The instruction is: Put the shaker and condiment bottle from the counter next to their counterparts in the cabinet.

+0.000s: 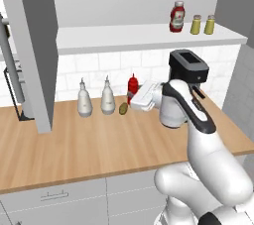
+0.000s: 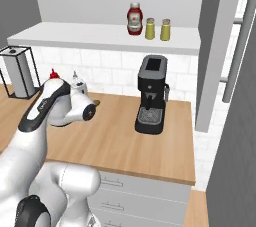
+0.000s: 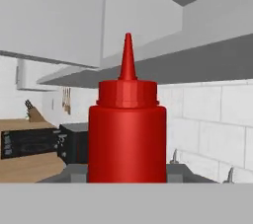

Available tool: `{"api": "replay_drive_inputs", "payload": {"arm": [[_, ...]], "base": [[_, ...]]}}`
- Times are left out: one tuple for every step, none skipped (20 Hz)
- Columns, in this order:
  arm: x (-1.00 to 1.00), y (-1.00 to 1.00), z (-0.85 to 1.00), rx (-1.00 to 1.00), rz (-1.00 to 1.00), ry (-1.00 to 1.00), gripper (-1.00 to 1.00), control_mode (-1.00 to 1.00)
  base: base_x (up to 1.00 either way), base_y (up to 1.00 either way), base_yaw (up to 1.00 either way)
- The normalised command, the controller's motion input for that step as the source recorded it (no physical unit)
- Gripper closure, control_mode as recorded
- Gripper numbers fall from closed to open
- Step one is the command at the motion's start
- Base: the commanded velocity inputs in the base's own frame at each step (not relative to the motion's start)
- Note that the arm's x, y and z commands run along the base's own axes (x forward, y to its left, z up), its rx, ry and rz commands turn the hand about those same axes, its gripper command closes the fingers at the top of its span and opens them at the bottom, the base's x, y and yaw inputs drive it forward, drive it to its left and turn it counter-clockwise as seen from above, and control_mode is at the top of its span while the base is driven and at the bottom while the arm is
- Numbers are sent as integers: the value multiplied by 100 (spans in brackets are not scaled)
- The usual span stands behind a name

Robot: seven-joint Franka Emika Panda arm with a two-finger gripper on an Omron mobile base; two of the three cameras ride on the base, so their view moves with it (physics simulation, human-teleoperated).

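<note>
Counter (image 1: 74, 144): 2 spouted bottles (image 1: 85, 101) beside condiment bottle (image 1: 132, 86).

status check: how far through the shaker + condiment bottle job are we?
Done: both olive shakers stand on the cabinet shelf beside the labelled sauce bottle, so the shaker half looks finished. In hand: the pincer is shut on the condiment bottle, which sits low by the counter near the two grey-white spouted bottles. Left: lift it and set it on the shelf by the sauce bottle.

glossy red plastic condiment bottle (image 3: 127, 134), wooden counter (image 1: 99, 144)
</note>
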Motion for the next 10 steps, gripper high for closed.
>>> {"api": "replay_drive_inputs", "payload": {"arm": [[-9,-18,79,0,-21,-12,100,-100],[-9,-17,82,0,-20,-12,100,-100],[-6,-16,85,0,-20,-12,100,-100],[-5,-16,88,0,-19,-11,100,-100],[-7,-16,88,0,-19,-11,100,-100],[-8,-16,87,0,-19,-10,100,-100],[-11,-17,86,0,-19,-11,100,-100],[-14,-20,86,0,-19,-11,100,-100],[-12,-23,86,0,-19,-10,100,-100],[-9,-30,83,0,-20,-10,100,-100]], "base": [[0,0,0],[0,0,0],[0,0,0],[0,0,0],[0,0,0],[0,0,0],[0,0,0],[0,0,0],[0,0,0],[0,0,0]]}}
